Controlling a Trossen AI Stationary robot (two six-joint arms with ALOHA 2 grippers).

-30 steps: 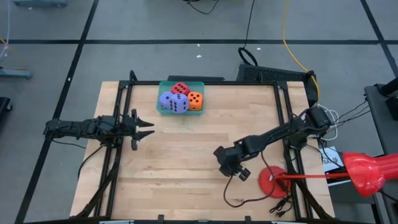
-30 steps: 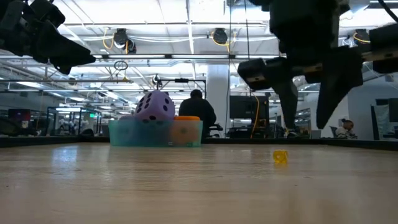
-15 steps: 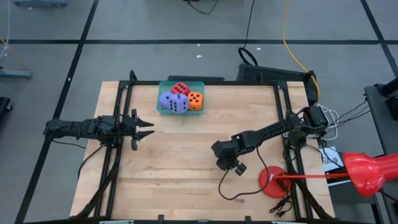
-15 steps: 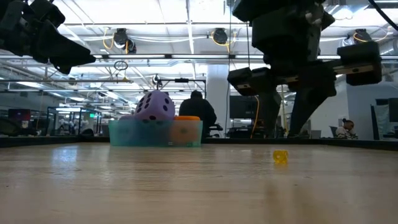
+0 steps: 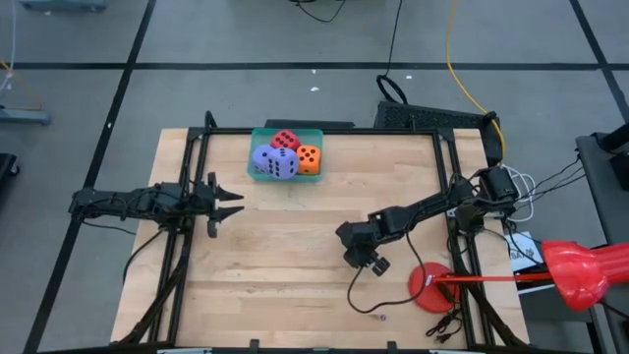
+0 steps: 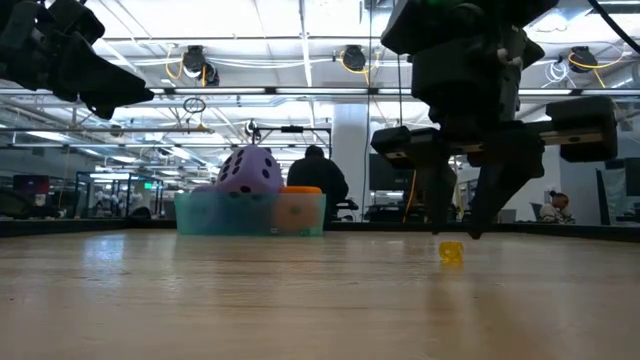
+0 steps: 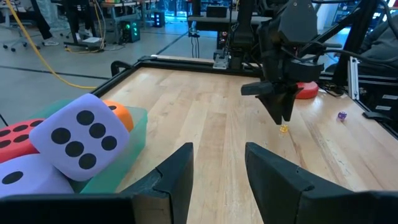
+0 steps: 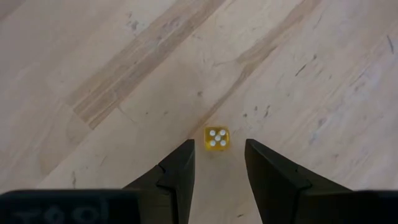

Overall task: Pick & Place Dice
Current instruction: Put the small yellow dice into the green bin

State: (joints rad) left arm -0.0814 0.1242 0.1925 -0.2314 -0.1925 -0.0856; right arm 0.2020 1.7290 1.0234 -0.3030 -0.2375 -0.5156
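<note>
The dice lie in a teal tray (image 5: pixel 257 173) at the table's far edge: a purple-blue one (image 5: pixel 274 160) on top, a red one (image 5: pixel 286 140), an orange one (image 5: pixel 309 158) and a second purple-blue one (image 7: pixel 18 180). A tiny yellow die (image 8: pixel 216 138) rests on the wood at the right. My right gripper (image 8: pixel 216 163) hangs open just above it, pointing steeply down, and its fingertips (image 6: pixel 447 225) are clear of the die. My left gripper (image 5: pixel 234 202) waits open at the left, held level.
A red round object (image 5: pixel 430 287) with a red handle lies at the near right corner, and a thin cable (image 5: pixel 364 295) lies beside it. A tiny purple die (image 7: pixel 341 116) sits near the near edge, right of the middle. A person (image 6: pixel 316 180) sits beyond the far edge.
My right gripper has sunk toward the tiny yellow die and shifted a little toward the table's left. Its fingertips now hang just above the die. The dice in the tray have not moved.
</note>
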